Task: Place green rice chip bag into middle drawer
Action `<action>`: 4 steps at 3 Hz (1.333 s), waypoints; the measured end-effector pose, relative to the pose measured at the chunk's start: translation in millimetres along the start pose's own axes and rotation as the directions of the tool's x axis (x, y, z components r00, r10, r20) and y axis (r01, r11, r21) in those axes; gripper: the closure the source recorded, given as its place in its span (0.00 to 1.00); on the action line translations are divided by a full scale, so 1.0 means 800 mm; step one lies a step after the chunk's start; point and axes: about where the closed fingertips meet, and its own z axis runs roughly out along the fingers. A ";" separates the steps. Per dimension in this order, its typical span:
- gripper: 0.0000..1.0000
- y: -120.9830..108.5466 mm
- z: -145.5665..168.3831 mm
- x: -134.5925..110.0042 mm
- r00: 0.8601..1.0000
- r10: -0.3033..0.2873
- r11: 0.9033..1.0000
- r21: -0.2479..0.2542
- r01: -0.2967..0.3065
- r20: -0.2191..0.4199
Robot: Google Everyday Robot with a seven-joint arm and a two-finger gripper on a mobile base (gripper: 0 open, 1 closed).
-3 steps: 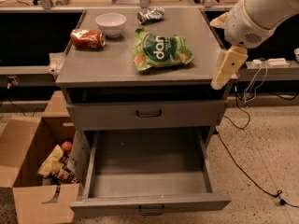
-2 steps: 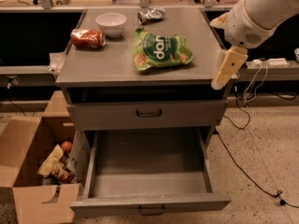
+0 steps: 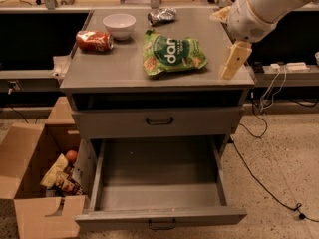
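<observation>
Well, the green rice chip bag [image 3: 172, 58] lies upper centre on the bench [image 3: 99, 68]. The hand [image 3: 233, 63] hangs right of it, wide open. Best pinch a crinkled edge, then lower it into the open middle drawer [image 3: 159, 216].

White arm in from upper R w/ gripper [image 3: 235, 60] hanging down, slightly tilted.

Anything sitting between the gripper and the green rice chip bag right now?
Nothing: in the camera view, only bare grey cabinet top separates the gripper, over the top's right edge, from the green rice chip bag lying to its left.
</observation>
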 end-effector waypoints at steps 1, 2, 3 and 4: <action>0.00 -0.039 0.031 0.001 0.999 -0.049 0.999 0.014 0.048 0.015; 0.00 -0.064 0.065 0.000 0.998 -0.046 0.999 0.019 0.045 0.037; 0.00 -0.082 0.107 -0.003 0.997 -0.040 0.999 0.000 0.040 0.066; 0.00 -0.092 0.133 0.002 0.996 -0.026 0.999 -0.017 0.028 0.083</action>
